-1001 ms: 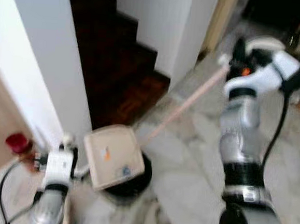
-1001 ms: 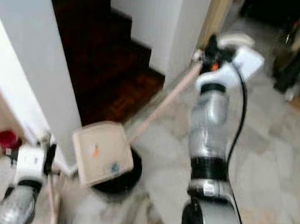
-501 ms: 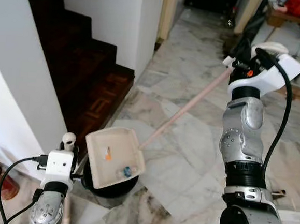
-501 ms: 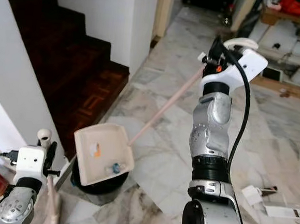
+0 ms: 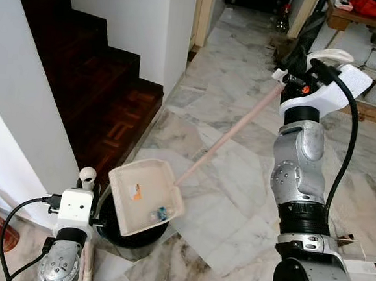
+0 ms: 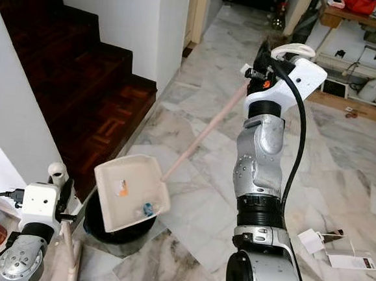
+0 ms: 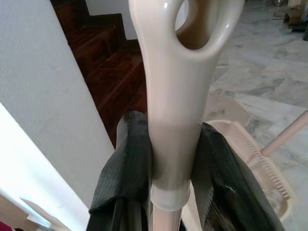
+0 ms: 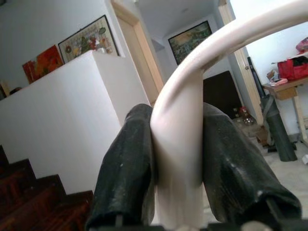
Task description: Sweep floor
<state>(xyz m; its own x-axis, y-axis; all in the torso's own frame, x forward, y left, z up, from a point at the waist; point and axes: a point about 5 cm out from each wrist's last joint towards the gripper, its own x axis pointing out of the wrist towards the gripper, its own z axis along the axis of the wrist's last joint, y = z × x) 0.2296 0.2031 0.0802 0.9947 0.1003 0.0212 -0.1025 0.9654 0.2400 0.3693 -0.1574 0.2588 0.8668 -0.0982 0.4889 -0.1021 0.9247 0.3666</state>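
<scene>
**Dustpan and broom, one in each hand**

My left hand (image 7: 173,159) is clamped on the beige broom handle (image 7: 175,101), its two fingers pressed against either side below the hanging loop. The dustpan (image 5: 146,196) tilts above a black bin (image 5: 129,230) on the marble floor (image 5: 235,203), with small bits of debris (image 5: 159,213) inside, just beside the dark wooden stairs (image 5: 106,108). My right hand (image 8: 175,168) grips the dustpan handle (image 5: 231,134), which slants down towards the dustpan.
</scene>
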